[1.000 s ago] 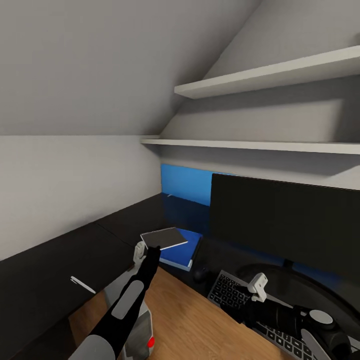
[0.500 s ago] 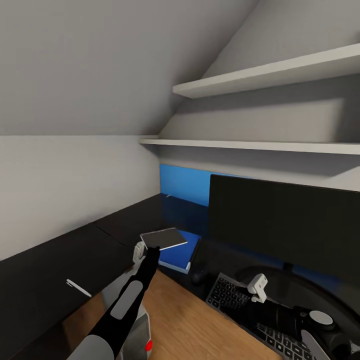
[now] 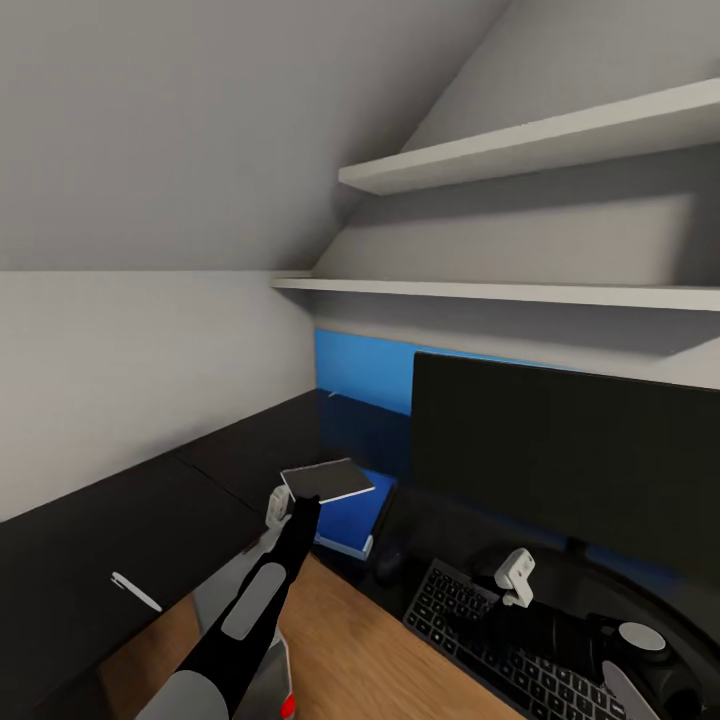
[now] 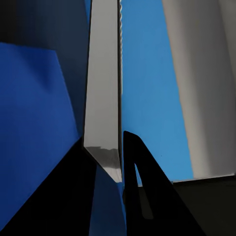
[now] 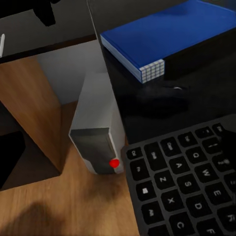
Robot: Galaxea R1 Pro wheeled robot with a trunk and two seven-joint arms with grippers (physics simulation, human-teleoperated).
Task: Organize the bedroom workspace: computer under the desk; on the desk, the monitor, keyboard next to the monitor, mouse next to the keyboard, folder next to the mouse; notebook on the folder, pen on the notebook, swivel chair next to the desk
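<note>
The long glossy black L-shaped table (image 3: 120, 520) is carrying the wide black-screened monitor (image 3: 560, 470), with the slim dark keyboard (image 3: 500, 640) lying just before it. The light grey tower computer (image 5: 96, 130) is standing on the wood floor under the table's edge. The bright blue flat folder (image 5: 162, 34) is lying beside the small dark mouse (image 5: 164, 101). The left gripper (image 4: 121, 147) fingers are pinching the thin pale grey notebook (image 3: 327, 481) above the folder. The thin silver-white pen (image 3: 136, 592) is lying well apart. The right gripper (image 3: 512, 580) is hanging over the keyboard; I cannot tell its fingers' state.
</note>
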